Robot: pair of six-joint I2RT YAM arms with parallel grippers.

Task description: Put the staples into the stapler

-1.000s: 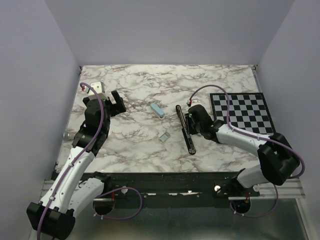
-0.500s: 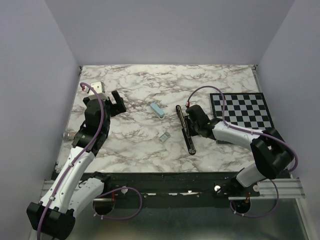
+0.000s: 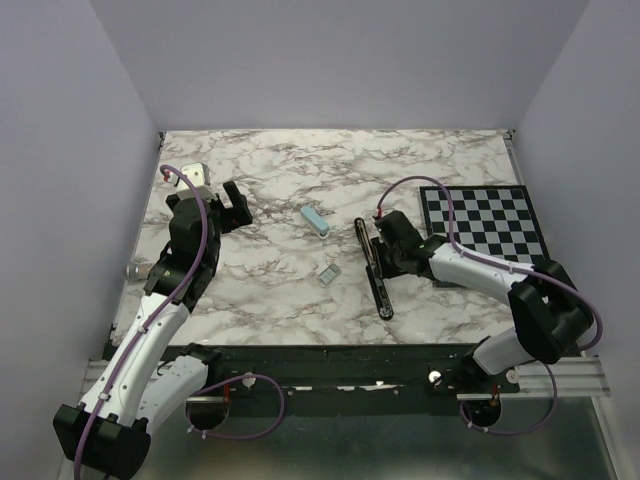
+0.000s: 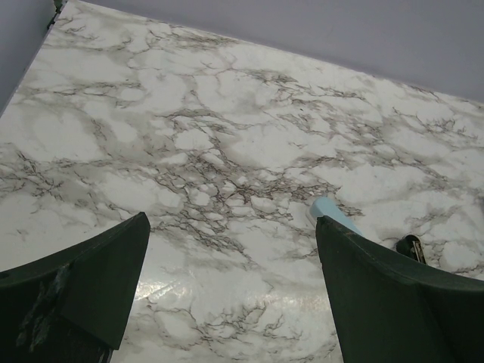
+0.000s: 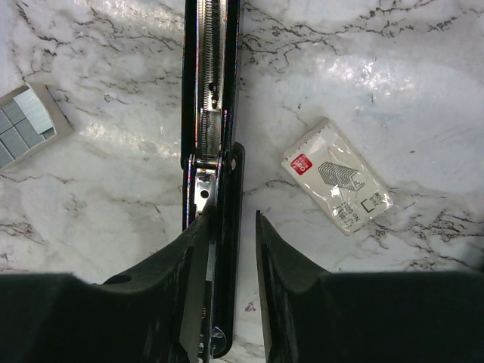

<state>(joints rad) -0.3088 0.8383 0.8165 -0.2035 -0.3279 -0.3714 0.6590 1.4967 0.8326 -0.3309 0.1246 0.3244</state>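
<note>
The marble counter [image 3: 280,160] carries a chequered mat [image 3: 500,220] along its right edge, away from the work. The stapler [image 3: 378,285] lies a little right of centre, pointing from the far edge towards the near edge. It is folded open flat, so its silvery channel faces up, which is how it needs to lie to take a strip. The right gripper [image 5: 231,218] is down over it. Its jaws are narrowly parted around the black arm near the hinge, with a sliver of marble showing beside one finger, so they straddle it rather than clamp it, probably to steady or square it. The left gripper [image 4: 231,223] hangs above the counter towards the far-left corner, spread wide and holding nothing, likely parked until a pick is called for. A rounded blue object [image 3: 314,220] sits left of the stapler's far end, and a white packet [image 5: 336,178] lies just beside the stapler. The staples [image 3: 327,272] rest in a small tray [image 5: 62,130] left of the stapler, near it but apart, not yet loaded.
</note>
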